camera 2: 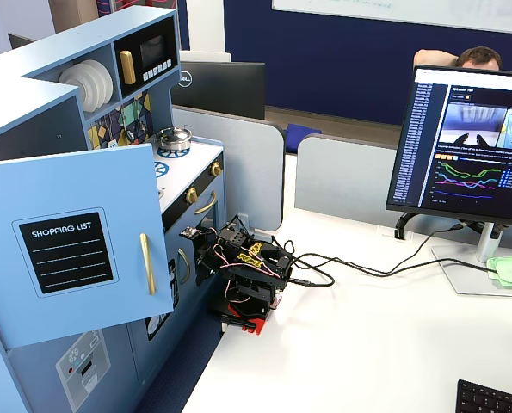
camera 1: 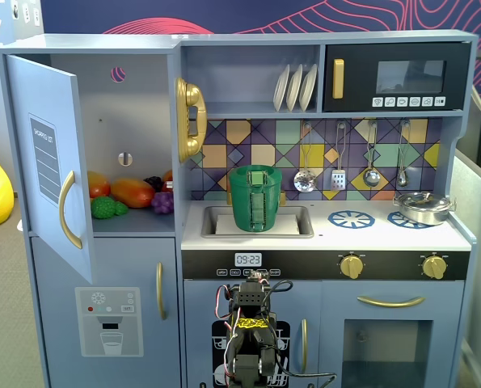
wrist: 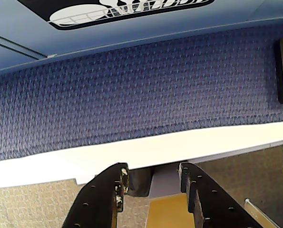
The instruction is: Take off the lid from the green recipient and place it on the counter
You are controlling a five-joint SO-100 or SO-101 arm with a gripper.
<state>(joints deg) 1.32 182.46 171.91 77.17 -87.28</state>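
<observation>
Toy kitchen with a folded SO-100 arm [camera 1: 251,339] at rest before the oven front, at 6 o'clock of the sink in a fixed view. The green recipient [camera 1: 256,199] stands in the recessed sink, its lid [camera 1: 255,170] seated on top, strap handle uppermost. The counter [camera 1: 386,236] lies bare toward 3 o'clock of the sink, short of the shiny silver pot [camera 1: 423,207] on the far burner ring. In the wrist view the gripper [wrist: 153,183] points at blue carpet and the white bench [wrist: 108,154] edge, its jaws spread with nothing between them. Judged step: none begun; the approach is pending. The next move calls for raising the arm above counter height, centring the spread jaws across the lid's strap handle, then closing on it.
</observation>
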